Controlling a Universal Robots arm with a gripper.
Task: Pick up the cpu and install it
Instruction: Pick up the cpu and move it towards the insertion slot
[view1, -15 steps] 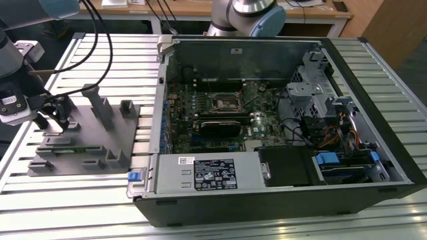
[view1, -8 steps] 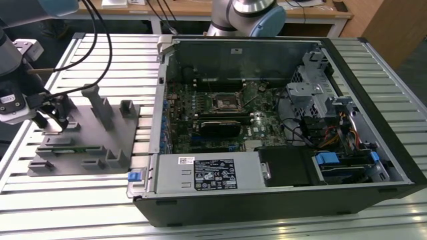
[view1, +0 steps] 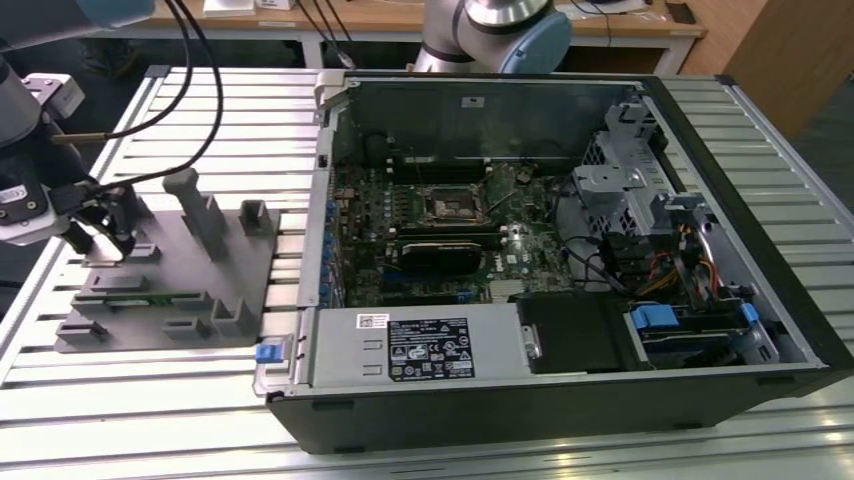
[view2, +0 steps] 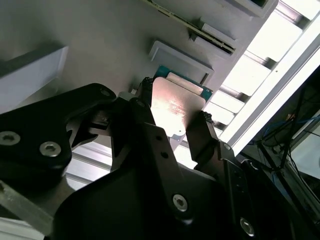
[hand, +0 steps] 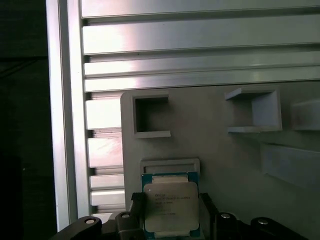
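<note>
The cpu (hand: 171, 210) sat squarely between the fingers of the tool (hand: 171, 200), which looked closed on its two opposite edges, on the grey fixture (view1: 200, 290) at the exterior view's left, the socket (view1: 451, 205) well apart toward that view's right

A robotics lab set up for computer assembly: the pincer (view1: 114, 245) grips the cpu (hand: 171, 205) at a grey fixture plate (view1: 167, 275) on a slatted aluminium table (view1: 267, 140). Well aside from the pincer lies an open computer case (view1: 561, 420) with bare motherboard (view1: 400, 200); far beyond it stand wooden desks (view1: 400, 18) with cables (view1: 324, 25).
</note>
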